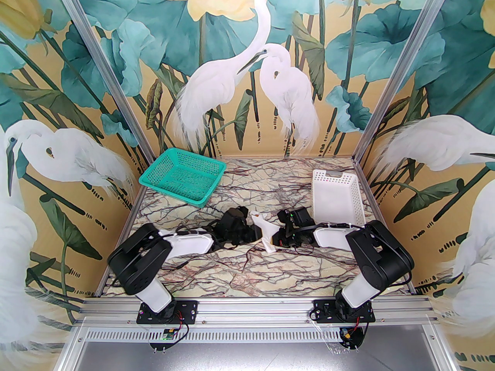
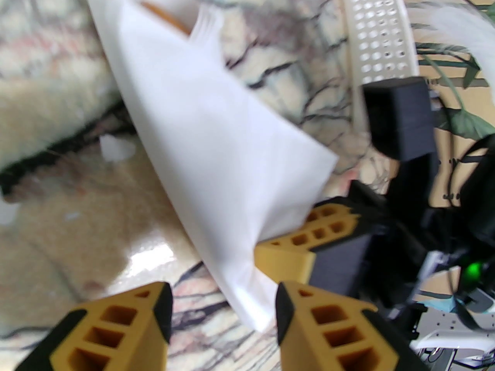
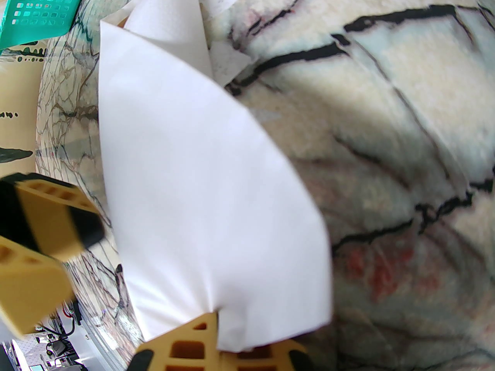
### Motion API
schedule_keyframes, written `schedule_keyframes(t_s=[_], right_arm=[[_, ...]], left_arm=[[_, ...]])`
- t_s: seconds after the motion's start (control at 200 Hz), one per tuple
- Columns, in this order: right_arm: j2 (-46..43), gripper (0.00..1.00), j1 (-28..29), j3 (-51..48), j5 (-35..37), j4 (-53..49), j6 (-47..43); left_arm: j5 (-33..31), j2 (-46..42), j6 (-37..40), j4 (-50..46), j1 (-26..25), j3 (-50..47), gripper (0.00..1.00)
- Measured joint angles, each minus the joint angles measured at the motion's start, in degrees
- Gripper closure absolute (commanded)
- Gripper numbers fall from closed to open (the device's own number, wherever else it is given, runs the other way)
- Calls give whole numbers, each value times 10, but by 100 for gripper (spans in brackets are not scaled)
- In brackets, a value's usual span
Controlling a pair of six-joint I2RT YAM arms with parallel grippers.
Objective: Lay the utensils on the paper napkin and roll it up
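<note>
A glossy cream bench (image 1: 247, 280) of marble pattern, veined in dark purple and rust, sits in an aluminium-framed booth; its walls are painted with white egrets and teal lotus leaves. A teal plastic mesh basket (image 1: 181, 176) stands far left and a white perforated bin (image 1: 338, 195) far right. Between the arms the soft white paper napkin (image 1: 268, 232), folded into a loose cone, stands tilted with the right tool (image 3: 220, 350) clamped on its edge. The left tool (image 2: 223, 303) has its yellow fingers apart beside the lower tip, and the orange-brown utensils (image 2: 164, 15) peek from the upper fold.
</note>
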Motion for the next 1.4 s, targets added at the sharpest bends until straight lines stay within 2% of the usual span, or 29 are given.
schedule_keyframes(t_s=[0.415,0.66,0.92,1.225,1.4], right_arm=[[0,100,0,0,0,0,0],[0,100,0,0,0,0,0],[0,100,0,0,0,0,0],[3,100,-1,0,-5,3,0],[5,100,-2,0,-11,4,0]], left_arm=[[-33,40,-41,1,-7,45,54],[-66,60,-58,-59,-21,94,50],[-106,59,-83,-108,-30,105,48],[-117,62,-105,-122,-31,111,60],[-115,67,-108,-118,-31,114,60]])
